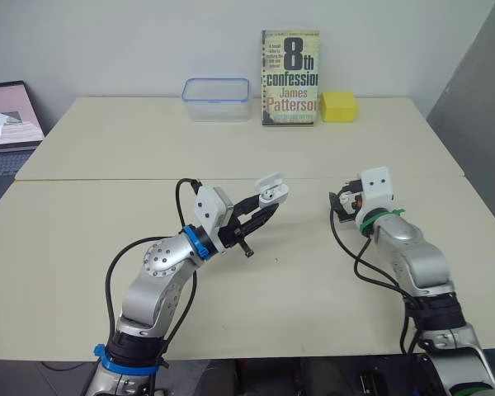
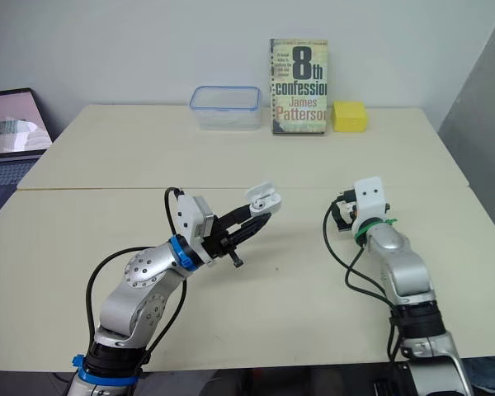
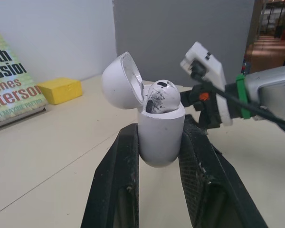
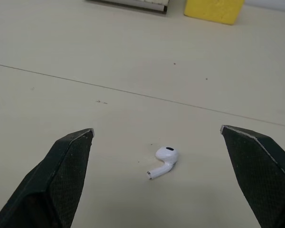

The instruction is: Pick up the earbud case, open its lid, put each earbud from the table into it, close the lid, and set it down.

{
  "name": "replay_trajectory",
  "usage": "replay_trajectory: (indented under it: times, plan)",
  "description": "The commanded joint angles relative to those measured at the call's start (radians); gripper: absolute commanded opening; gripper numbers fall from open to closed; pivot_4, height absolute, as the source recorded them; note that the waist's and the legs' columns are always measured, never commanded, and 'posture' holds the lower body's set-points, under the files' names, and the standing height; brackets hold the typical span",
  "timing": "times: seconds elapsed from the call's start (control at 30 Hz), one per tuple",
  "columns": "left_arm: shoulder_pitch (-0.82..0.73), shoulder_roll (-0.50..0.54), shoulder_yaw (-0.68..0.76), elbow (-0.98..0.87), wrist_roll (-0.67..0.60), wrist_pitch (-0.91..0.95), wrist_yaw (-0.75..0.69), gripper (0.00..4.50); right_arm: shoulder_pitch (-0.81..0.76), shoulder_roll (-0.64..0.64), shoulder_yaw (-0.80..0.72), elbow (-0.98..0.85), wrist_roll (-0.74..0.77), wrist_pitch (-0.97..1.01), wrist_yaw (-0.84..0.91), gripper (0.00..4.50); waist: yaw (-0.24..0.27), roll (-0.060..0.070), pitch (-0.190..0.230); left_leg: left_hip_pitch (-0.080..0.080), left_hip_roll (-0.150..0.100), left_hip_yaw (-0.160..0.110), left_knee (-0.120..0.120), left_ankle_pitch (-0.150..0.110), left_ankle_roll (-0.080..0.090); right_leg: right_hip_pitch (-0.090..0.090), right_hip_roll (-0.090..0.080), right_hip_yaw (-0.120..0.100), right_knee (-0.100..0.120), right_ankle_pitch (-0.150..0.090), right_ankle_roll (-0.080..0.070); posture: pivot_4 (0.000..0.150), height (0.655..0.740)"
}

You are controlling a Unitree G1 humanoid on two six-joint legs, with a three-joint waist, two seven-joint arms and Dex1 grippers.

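Holding an open earbud case in the left claw

The left claw is clenched on the white case, raised above the counter; its lid is hinged back; one earbud sits inside, smudged dark, its stem hidden in the case. The right claw is released, spread wide over the second earbud; this one lies on the counter between the fingertips, touching neither.
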Motion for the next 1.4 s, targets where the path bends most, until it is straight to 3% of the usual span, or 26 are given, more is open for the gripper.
replay_trajectory:
  times: [0.03, 0.3, 0.37, 0.4, 0.73, 0.93, 1.13, 1.27, 1.4]
  plan:
    - [-0.014, 0.003, 0.009, -0.013, 0.0, -0.023, -0.005, 0.8, -0.064, 0.054, -0.033, 0.107, -0.048, -0.081, -0.061, 4.5, 0.0, 0.0, 0.0, 0.0, 0.0, 0.0, 0.0, 0.0, 0.0, 0.0, 0.0, 0.0, 0.0, 0.0, 0.0, 0.15, 0.74]
    - [-0.015, 0.007, 0.008, -0.012, 0.004, -0.024, -0.002, 0.8, -0.125, 0.143, -0.075, 0.338, -0.079, -0.169, -0.109, 4.5, -0.001, 0.0, 0.0, 0.0, 0.0, 0.001, 0.0, 0.0, 0.0, -0.001, 0.0, 0.001, 0.0, 0.0, -0.001, 0.15, 0.74]
    - [-0.013, 0.009, 0.009, -0.014, 0.004, -0.023, -0.001, 0.8, -0.119, 0.152, -0.081, 0.342, -0.084, -0.173, -0.115, 4.14, -0.001, 0.0, 0.0, 0.0, 0.0, 0.002, 0.0, 0.0, 0.0, -0.001, 0.0, 0.001, 0.001, 0.001, -0.001, 0.15, 0.74]
    - [-0.013, 0.009, 0.01, -0.014, 0.004, -0.023, 0.0, 0.8, -0.118, 0.155, -0.084, 0.343, -0.086, -0.175, -0.117, 3.94, -0.001, 0.0, 0.0, 0.0, 0.0, 0.002, 0.0, 0.0, 0.0, -0.001, 0.0, 0.001, 0.001, 0.001, -0.001, 0.15, 0.74]
    - [0.0, 0.011, 0.006, -0.029, -0.001, -0.014, 0.001, 0.8, -0.083, 0.173, -0.125, 0.276, -0.063, -0.134, -0.113, 0.43, 0.002, 0.001, 0.0, 0.0, 0.001, 0.001, 0.0, 0.0, 0.0, -0.001, -0.001, 0.001, 0.001, 0.001, -0.001, 0.15, 0.74]
    - [0.015, 0.019, 0.013, -0.046, -0.006, -0.005, 0.006, 0.8, 0.012, 0.088, -0.06, -0.001, 0.003, 0.012, 0.097, 0.42, 0.001, 0.001, 0.0, -0.001, 0.001, 0.001, 0.0, 0.0, 0.0, -0.001, 0.0, 0.001, 0.0, 0.001, -0.001, 0.15, 0.74]
    - [0.043, 0.043, 0.022, -0.088, -0.023, 0.017, 0.0, 0.8, 0.18, -0.274, 0.079, -0.366, 0.136, 0.019, 0.625, 0.42, 0.001, 0.001, 0.0, -0.001, 0.0, 0.0, 0.0, 0.0, 0.001, -0.001, 0.0, 0.0, -0.001, 0.001, -0.001, 0.15, 0.74]
    - [0.077, 0.062, 0.018, -0.135, -0.037, 0.039, -0.006, 0.8, 0.282, -0.466, 0.096, -0.47, 0.166, -0.073, 0.865, 0.42, 0.001, 0.001, 0.0, 0.0, 0.0, -0.001, 0.0, 0.0, 0.001, 0.0, 0.001, -0.001, -0.001, 0.001, -0.001, 0.15, 0.74]
    - [0.107, 0.081, 0.012, -0.177, -0.046, 0.056, -0.016, 0.8, 0.341, -0.654, 0.124, -0.405, 0.093, -0.289, 1.091, 0.42, 0.001, 0.001, 0.0, 0.001, 0.0, 0.0, 0.001, 0.0, 0.001, 0.001, 0.001, -0.001, -0.001, 0.001, -0.001, 0.15, 0.74]
